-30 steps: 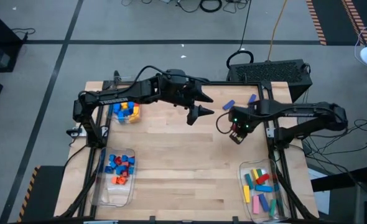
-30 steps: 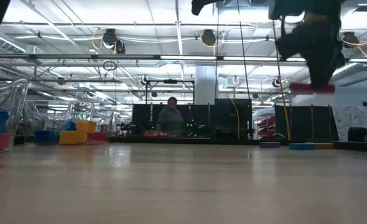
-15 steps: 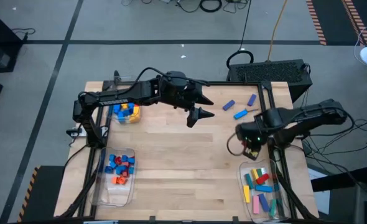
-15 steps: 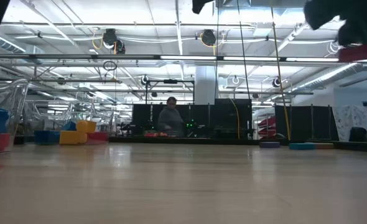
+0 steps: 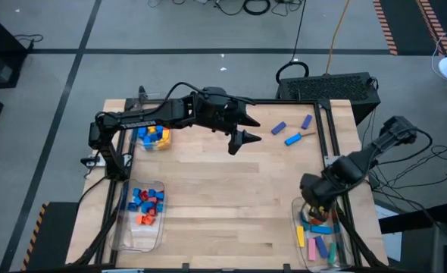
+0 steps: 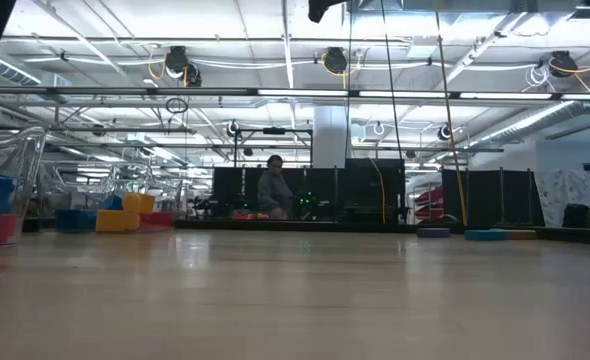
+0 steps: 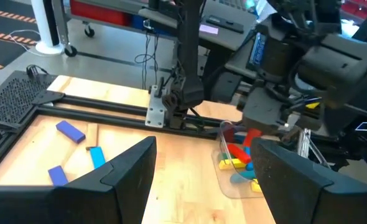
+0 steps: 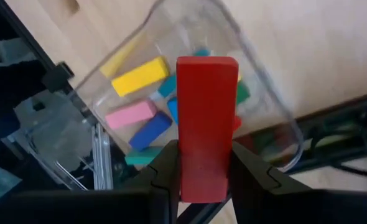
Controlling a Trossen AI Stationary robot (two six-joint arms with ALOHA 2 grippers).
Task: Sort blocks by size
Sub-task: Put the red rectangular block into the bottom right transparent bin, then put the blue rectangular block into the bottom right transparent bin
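the scene was brightly and evenly lit from overhead. in the low view, rows of ceiling lights (image 6: 275, 92) glared white and the table (image 6: 295, 300) close to the lens was soft and out of focus, with a pale sheen. from above, the arms cast only faint, short shadows on the wood. in the right wrist view the clear bin (image 8: 258, 81) was smeared by blur, while the red block (image 8: 205, 124) up close stayed sharp.

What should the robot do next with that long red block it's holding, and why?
Probably lower it a little and let go. The right gripper is shut on the long red block, held above the clear bin that already holds other long bars, yellow, pink and blue. The left gripper waits open over the table's middle.
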